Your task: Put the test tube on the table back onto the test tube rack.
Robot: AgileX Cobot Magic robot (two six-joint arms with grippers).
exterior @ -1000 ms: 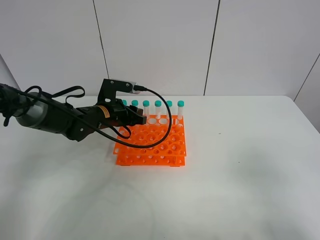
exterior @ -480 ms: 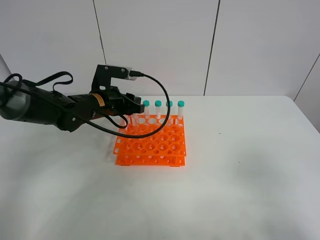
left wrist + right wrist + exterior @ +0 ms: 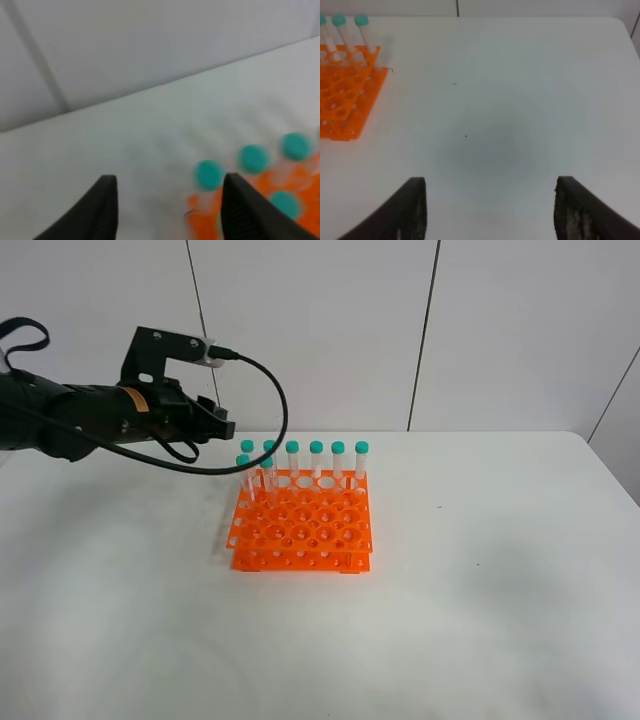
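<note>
The orange test tube rack [image 3: 305, 530] stands on the white table [image 3: 480, 580]. Several test tubes with teal caps stand upright in it, most in the back row [image 3: 316, 455] and two in the second row at the left [image 3: 267, 470]. No tube lies on the table in view. My left gripper [image 3: 224, 427] is open and empty, raised above and to the left of the rack's back left corner. In the left wrist view the gripper [image 3: 167, 210] shows blurred caps [image 3: 208, 174] and the rack [image 3: 202, 222] below it. My right gripper [image 3: 490, 215] is open and empty over bare table.
A white panelled wall [image 3: 320, 330] rises behind the table. The left arm's black cable [image 3: 275, 410] loops above the rack. The rack's right edge [image 3: 350, 100] shows in the right wrist view. The table's rounded far right corner [image 3: 590, 445] is in view.
My left gripper has risen and pulled back to the left, away from the rack. The two second-row tubes it covered now stand in plain view.
</note>
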